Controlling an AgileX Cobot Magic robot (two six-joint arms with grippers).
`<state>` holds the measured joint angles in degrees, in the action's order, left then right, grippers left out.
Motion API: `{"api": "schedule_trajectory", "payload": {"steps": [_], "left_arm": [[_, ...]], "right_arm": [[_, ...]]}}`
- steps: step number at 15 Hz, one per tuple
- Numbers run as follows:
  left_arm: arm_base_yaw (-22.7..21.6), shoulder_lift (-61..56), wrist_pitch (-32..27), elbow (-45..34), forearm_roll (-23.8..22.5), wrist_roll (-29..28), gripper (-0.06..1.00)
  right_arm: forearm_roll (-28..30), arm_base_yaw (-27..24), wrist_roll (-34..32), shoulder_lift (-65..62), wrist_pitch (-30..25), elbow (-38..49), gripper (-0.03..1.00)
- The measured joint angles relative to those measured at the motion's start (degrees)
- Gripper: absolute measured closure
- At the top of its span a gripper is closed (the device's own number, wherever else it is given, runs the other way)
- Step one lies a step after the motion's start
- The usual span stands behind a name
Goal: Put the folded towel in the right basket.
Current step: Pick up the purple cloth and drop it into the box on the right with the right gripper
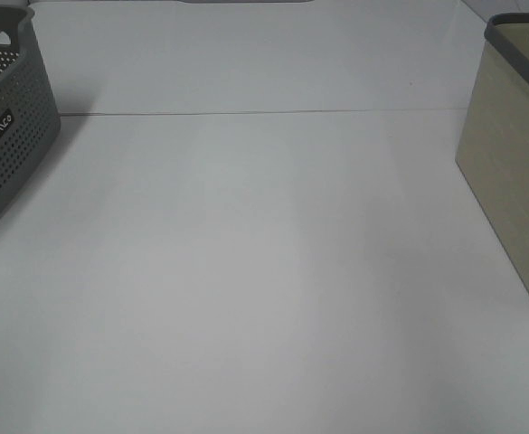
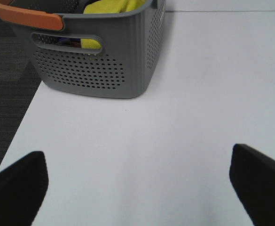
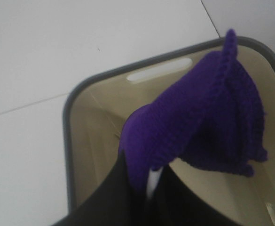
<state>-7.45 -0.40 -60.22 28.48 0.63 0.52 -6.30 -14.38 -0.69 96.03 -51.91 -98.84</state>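
Right end effector (image 3: 144, 189), towel (image 3: 198, 122) over basket (image 3: 67, 141)

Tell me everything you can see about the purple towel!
The purple towel is a deep violet cloth with a knitted-looking, ribbed surface and bumpy edges. It is bunched in soft folds, not spread flat. The right tool pinches one end, so it hangs over the open beige basket with the grey rim. Only the tool clearly touches it; whether it brushes the basket I cannot tell.
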Motion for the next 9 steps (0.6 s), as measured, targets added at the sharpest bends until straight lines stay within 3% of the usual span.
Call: {"api": "schedule_trajectory", "payload": {"steps": [2, 4, 6, 7, 9], "left_arm": [[0.0, 0.0, 0.0, 0.0, 0.0, 0.0, -0.05], [0.0, 0.0, 0.0, 0.0, 0.0, 0.0, -0.05], [0.0, 0.0, 0.0, 0.0, 0.0, 0.0, -0.05], [0.0, 0.0, 0.0, 0.0, 0.0, 0.0, -0.05], [0.0, 0.0, 0.0, 0.0, 0.0, 0.0, -0.05]], "right_arm": [[1.8, -0.1, -0.3, 2.9, -2.9, 0.0, 0.88], [2.0, -0.1, -1.9, 4.6, -4.8, 0.0, 0.62], [2.6, -0.1, -1.7, 5.4, -6.4, 0.0, 0.18], [2.8, -0.1, -0.7, 5.5, -6.6, 0.0, 0.07], [2.9, -0.1, 1.4, 5.5, -6.6, 0.0, 0.01]]}}
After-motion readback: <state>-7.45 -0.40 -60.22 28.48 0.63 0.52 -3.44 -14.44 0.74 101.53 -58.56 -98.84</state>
